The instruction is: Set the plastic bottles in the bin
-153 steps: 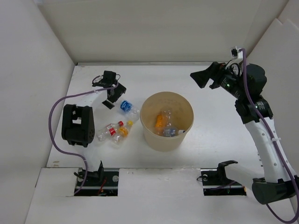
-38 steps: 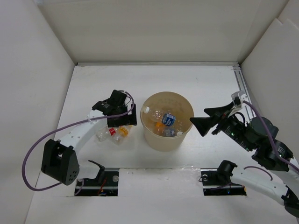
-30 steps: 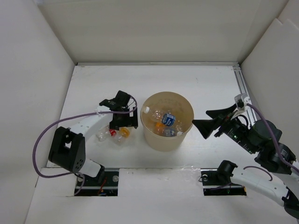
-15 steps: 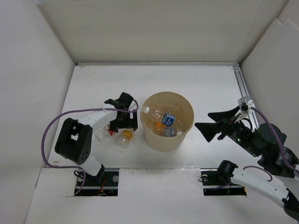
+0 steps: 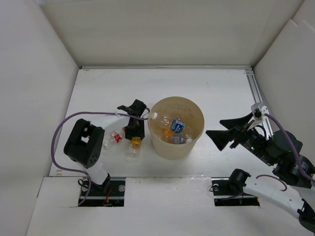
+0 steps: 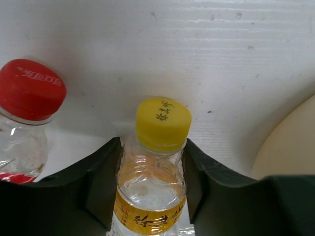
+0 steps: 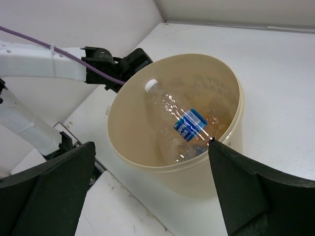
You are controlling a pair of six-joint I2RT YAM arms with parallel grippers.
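The beige bin (image 5: 156, 139) stands mid-table and holds several plastic bottles, one with a blue label (image 7: 189, 125) lying on top. Two bottles lie on the table to its left: a yellow-capped one (image 6: 156, 162) and a red-capped one (image 6: 29, 98). My left gripper (image 6: 152, 145) is down over the yellow-capped bottle (image 5: 134, 144), and both fingers press on its shoulder just below the cap. The red-capped bottle (image 5: 114, 138) lies untouched beside it. My right gripper (image 5: 214, 127) hovers wide open to the right of the bin, holding nothing.
White walls enclose the table on the left, back and right. The bin's wall (image 6: 290, 147) is close on the right of the left gripper. In the right wrist view the left arm (image 7: 54, 61) reaches toward the bin's far rim (image 7: 147, 73).
My left gripper has slid right onto the yellow-capped bottle and its jaws have closed against it. The bottle has shifted slightly toward the bin. The right arm has barely moved.
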